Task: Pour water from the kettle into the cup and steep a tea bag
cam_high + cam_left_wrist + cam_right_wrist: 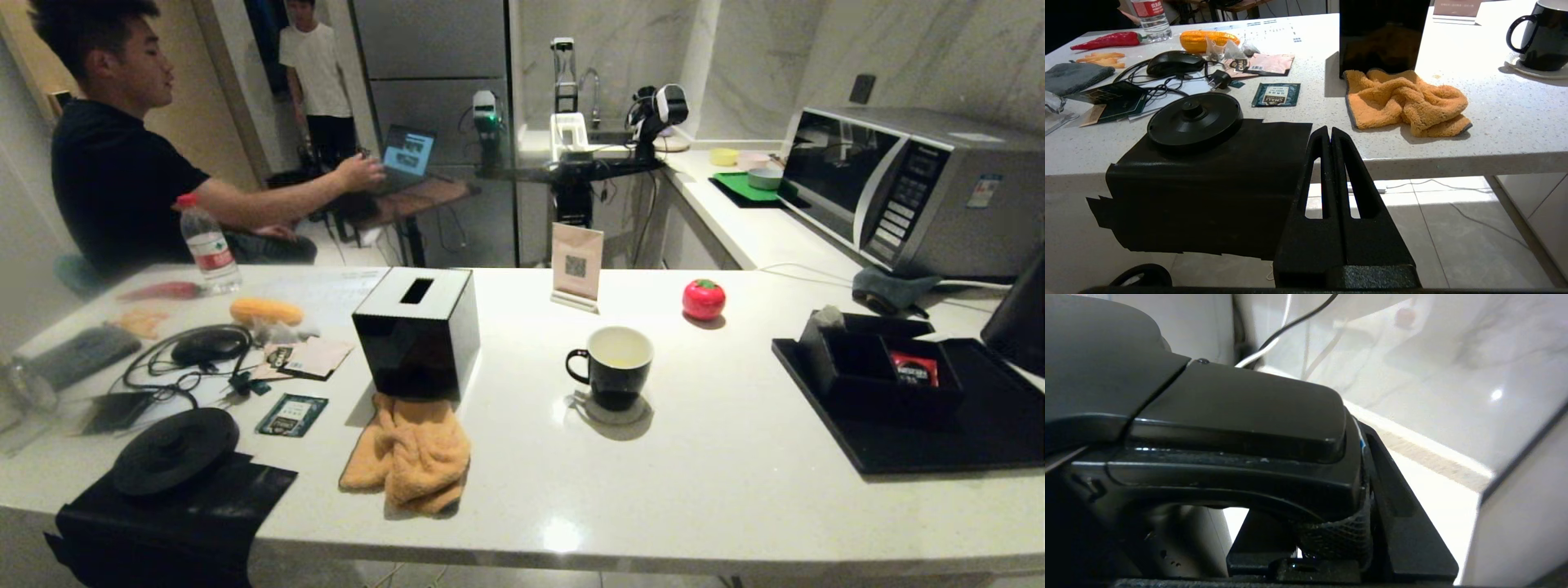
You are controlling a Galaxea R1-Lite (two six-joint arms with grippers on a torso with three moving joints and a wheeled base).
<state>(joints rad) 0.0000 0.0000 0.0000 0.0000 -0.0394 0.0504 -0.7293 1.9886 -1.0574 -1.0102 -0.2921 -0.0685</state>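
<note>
The cup (611,367), a black mug with a white inside, stands on a round coaster (614,411) at the centre of the white worktop (735,490) in the head view, with a little pale water (620,359) showing at its bottom. At the right edge of that view a dark slab of the kettle (1019,318) juts in above the black tray (939,449), which carries a compartmented box (873,371) with a red sachet (914,369) in it. In the right wrist view the kettle's handle fills the frame from upper left to centre, and the right gripper (1331,539) has its fingers (1396,522) clamped around that handle, one on each side, the mesh-covered pad pressed against it low in the frame. The left gripper (1330,134) is held above the worktop's height at the lower centre of the left wrist view, its fingers pressed together on nothing, in line with the kettle base (1195,119) and the orange cloth (1408,102) beyond.
</note>
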